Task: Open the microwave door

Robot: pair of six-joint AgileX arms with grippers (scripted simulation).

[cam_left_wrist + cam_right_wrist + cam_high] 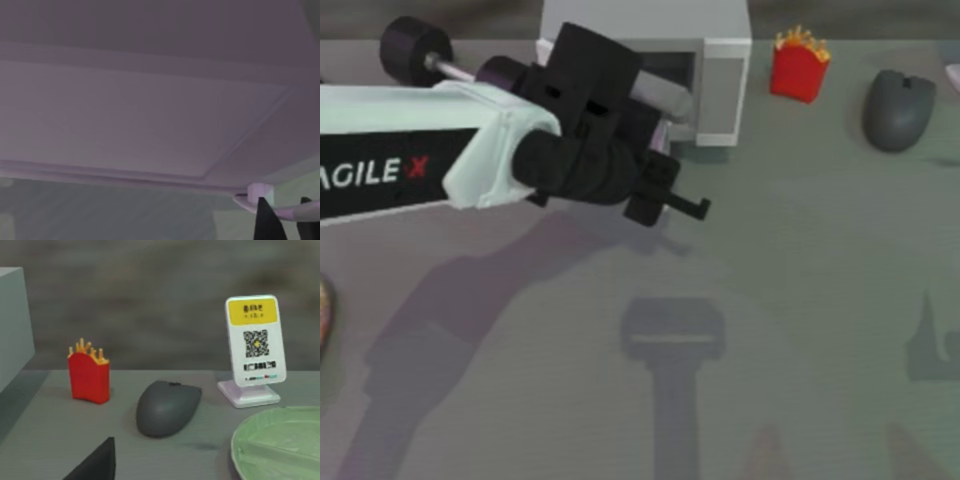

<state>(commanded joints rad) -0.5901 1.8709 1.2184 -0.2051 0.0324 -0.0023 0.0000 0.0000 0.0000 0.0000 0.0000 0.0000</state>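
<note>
Light grey, the microwave (720, 75) stands at the far edge of the counter (800, 300), middle of the top view. Its microwave door (125, 115) fills the left wrist view, the silvery handle end (261, 191) between the dark fingertips (265, 220) of the left tool (285, 220), which grips it. "AGILE X" is printed on the left arm (390, 165), stretched from the left. Right of the oven: red fries box (800, 65), dark mouse (898, 108), QR-code stand (254, 347), green plate (280, 440). Right tool: state unclear.
</note>
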